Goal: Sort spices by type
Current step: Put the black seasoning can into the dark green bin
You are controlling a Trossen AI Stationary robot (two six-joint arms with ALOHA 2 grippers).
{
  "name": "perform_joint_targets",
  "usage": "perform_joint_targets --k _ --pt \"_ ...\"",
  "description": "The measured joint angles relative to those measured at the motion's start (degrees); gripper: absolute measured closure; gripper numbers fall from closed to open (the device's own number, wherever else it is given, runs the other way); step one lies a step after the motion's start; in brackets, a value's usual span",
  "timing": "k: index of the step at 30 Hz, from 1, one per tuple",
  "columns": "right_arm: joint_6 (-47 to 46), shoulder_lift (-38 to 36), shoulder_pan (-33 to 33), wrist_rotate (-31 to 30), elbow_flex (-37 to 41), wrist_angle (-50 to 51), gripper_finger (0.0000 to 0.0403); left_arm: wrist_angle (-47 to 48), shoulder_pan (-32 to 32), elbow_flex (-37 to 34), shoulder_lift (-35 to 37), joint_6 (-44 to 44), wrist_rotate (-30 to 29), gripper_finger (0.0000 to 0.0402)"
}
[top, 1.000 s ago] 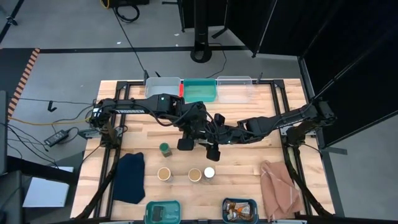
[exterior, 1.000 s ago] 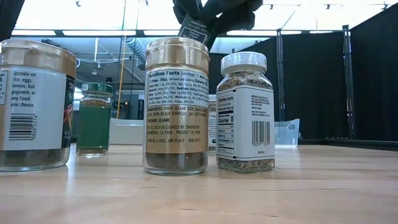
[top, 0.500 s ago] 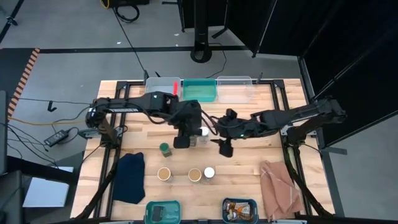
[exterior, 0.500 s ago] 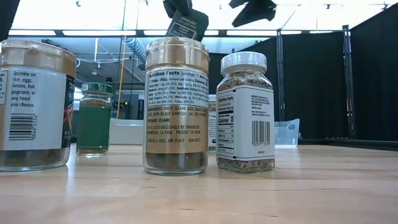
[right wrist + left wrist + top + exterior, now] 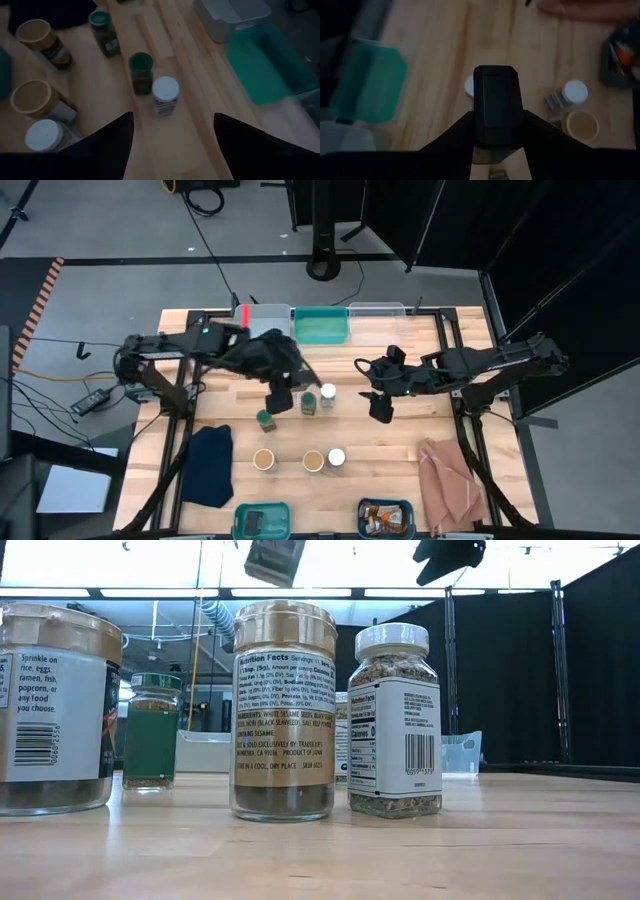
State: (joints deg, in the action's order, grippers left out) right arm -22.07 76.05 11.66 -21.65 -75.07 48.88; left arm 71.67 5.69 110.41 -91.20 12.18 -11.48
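A pale wooden desk [image 5: 400, 435] is being viewed from above, with three bins along its upper edge: a clear one, a teal bin [image 5: 322, 326] and another clear one. At centre left, a small dark box [image 5: 495, 104] is being held in the closed left pincer [image 5: 281, 399], just above a green-topped jar [image 5: 265, 419]. Right of it, another green-topped jar [image 5: 309, 401] and a white-topped jar [image 5: 327, 394] are standing side by side. The right pincer [image 5: 381, 409] is being kept wide and empty at centre right. Lower down, two tan-topped jars [image 5: 264, 459] and a second white-topped jar [image 5: 337, 457] are standing in a row.
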Motion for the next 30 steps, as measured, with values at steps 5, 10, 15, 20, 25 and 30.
perform_joint_targets --k 5,10,15,20,25,30 --pt "-0.3 0.3 0.0 -1.1 0.0 -0.1 0.0122 0.9 8.8 0.0 3.5 14.4 -12.4 0.0268" --pt "-0.2 1.1 0.0 -1.4 0.0 -0.1 0.0127 7.9 21.1 0.0 3.7 35.1 -25.5 0.0268" --pt "0.6 1.5 -0.2 -1.4 0.0 -0.5 0.0129 15.0 31.1 -0.1 0.9 57.7 -33.1 0.0268" --pt "1.4 1.6 -0.3 -1.4 0.0 -0.9 0.013 15.3 37.7 -0.1 -3.5 72.7 -33.7 0.0268" --pt "2.4 1.6 -0.3 -1.4 0.0 -0.8 0.0135 15.4 41.4 -0.1 -9.0 85.4 -32.5 0.0268" --pt "3.8 1.6 -0.3 -1.4 0.0 -1.0 0.0135 12.7 43.7 -0.1 -13.6 92.3 -27.8 0.0268"
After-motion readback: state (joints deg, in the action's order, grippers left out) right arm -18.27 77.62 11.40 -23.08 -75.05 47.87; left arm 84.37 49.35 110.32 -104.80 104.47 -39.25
